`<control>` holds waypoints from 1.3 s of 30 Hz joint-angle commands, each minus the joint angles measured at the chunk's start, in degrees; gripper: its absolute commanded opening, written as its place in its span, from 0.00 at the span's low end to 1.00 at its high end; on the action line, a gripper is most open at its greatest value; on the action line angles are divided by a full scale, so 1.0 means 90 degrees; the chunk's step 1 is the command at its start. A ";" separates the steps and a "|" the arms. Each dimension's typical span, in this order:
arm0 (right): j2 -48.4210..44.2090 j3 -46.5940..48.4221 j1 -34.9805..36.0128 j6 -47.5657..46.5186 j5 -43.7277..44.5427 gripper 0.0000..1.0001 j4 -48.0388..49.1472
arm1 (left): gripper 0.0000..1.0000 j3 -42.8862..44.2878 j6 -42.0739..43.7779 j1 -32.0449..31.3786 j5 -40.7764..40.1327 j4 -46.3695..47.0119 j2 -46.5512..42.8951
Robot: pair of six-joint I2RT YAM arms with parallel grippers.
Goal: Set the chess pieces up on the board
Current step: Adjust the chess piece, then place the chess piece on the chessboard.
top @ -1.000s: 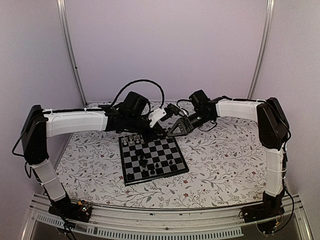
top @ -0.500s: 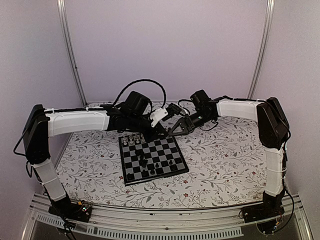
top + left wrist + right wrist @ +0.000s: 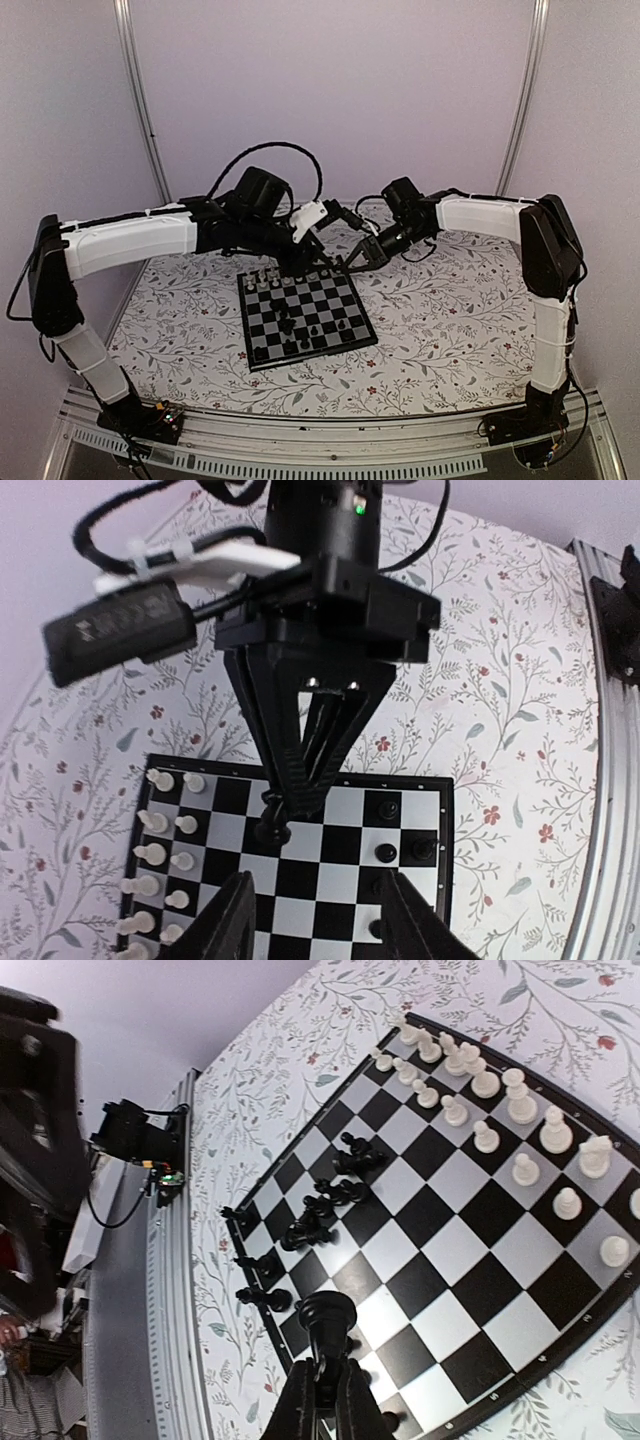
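Observation:
The board lies in the middle of the floral tabletop. White chess pieces line its far-left edge, seen also as white chess pieces. Black chess pieces stand and lie scattered on the near squares. My right gripper is shut on a black piece, held tilted above the board near its right edge. The left wrist view shows the right gripper pinching that black piece. My left gripper is open and empty, hovering over the board just left of the right gripper.
Cables loop over both wrists above the board's far edge. Several black pieces sit along the board's near border. The floral tabletop spreads to the right of the board, and a metal rail runs along the near edge.
The left gripper has opened and its arm has drawn back to the left. The right gripper has shut on the black piece and sunk slightly toward the board's far edge.

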 commanded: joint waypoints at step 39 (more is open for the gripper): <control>0.0839 0.2456 0.2311 -0.3471 0.6140 0.00 -0.3016 | 0.63 -0.2296 -0.0595 0.1281 -0.3484 0.1959 -0.3110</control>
